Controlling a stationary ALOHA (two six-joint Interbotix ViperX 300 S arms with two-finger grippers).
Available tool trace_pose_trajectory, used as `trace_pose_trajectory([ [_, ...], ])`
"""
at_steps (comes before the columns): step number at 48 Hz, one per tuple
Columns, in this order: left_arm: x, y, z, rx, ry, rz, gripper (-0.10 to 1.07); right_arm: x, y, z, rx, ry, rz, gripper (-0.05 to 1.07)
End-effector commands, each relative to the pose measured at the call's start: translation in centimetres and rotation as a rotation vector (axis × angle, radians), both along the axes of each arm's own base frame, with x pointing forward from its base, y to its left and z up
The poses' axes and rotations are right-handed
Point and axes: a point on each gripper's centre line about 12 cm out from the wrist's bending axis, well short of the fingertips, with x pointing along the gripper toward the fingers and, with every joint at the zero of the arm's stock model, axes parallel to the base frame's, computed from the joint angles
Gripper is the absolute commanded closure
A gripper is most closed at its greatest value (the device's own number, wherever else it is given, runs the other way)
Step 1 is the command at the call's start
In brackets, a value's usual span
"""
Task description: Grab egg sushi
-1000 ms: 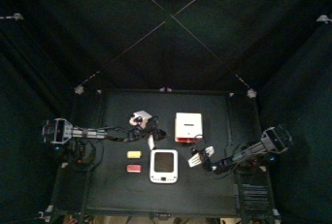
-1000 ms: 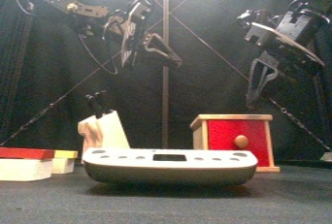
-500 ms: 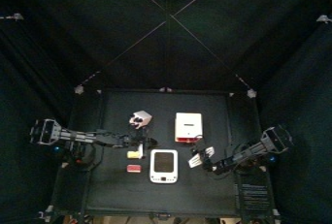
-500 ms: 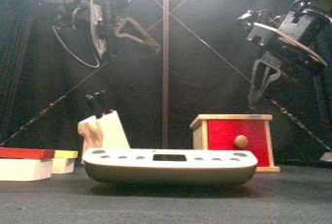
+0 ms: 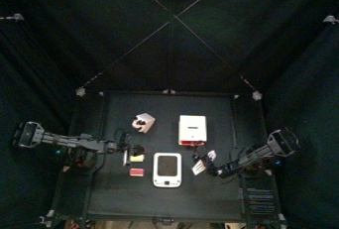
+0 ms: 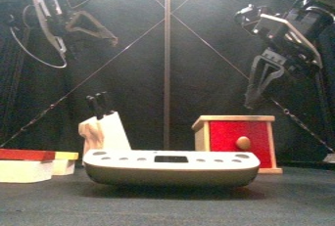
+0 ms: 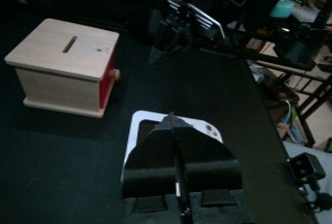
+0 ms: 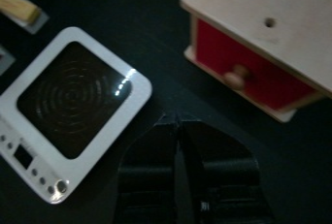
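Note:
The egg sushi (image 5: 135, 157), a tiny piece with a yellow top, lies left of the white toy stove (image 5: 167, 169). In the front view the egg sushi (image 6: 66, 159) sits low at the left. It also shows at the edge of the right wrist view (image 8: 19, 10). My left gripper (image 5: 119, 152) is shut and empty, raised just left of the sushi, high up in the front view (image 6: 78, 34). In its wrist view (image 7: 182, 165) it hangs over the stove (image 7: 201, 131). My right gripper (image 5: 201, 164) is shut and empty, raised right of the stove (image 8: 72, 92).
A red block (image 5: 137, 172) lies just in front of the sushi. A wooden box with a red front (image 5: 193, 129) stands behind the stove, and a small knife block (image 5: 143, 124) stands to its left. Black curtains surround the table.
My left arm has drawn back to the left, and its gripper has moved left in the front view. The right arm has hardly moved. The objects have stayed put.

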Motion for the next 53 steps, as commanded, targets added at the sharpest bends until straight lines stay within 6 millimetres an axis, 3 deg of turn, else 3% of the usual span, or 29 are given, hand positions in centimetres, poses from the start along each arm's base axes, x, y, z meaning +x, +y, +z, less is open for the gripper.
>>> trace_pose_trajectory([
  [1,-0.2,-1.0,-0.1,0.028,-0.004,-0.051,1.00,0.9,-0.1,1.7,-0.054,-0.074,0.094,0.81],
  [12,-0.6,-2.0,-0.7,0.039,0.016,-0.096,1.00,2.3,0.1,2.9,-0.175,-0.139,0.272,0.81],
  [22,-1.1,-1.9,-1.5,0.041,0.045,-0.098,0.96,3.3,-0.3,3.7,-0.255,-0.165,0.310,0.81],
  [30,-1.9,-1.8,-2.7,0.044,0.104,-0.103,0.79,3.5,-0.5,3.6,-0.233,-0.161,0.306,0.81],
  [42,-2.6,-1.7,-4.0,0.049,0.153,-0.106,0.46,3.8,0.7,3.2,-0.061,-0.152,0.294,0.80],
  [53,-3.4,-1.5,-5.2,0.066,0.186,-0.110,0.33,4.7,0.9,2.2,-0.039,-0.123,0.276,0.80],
])
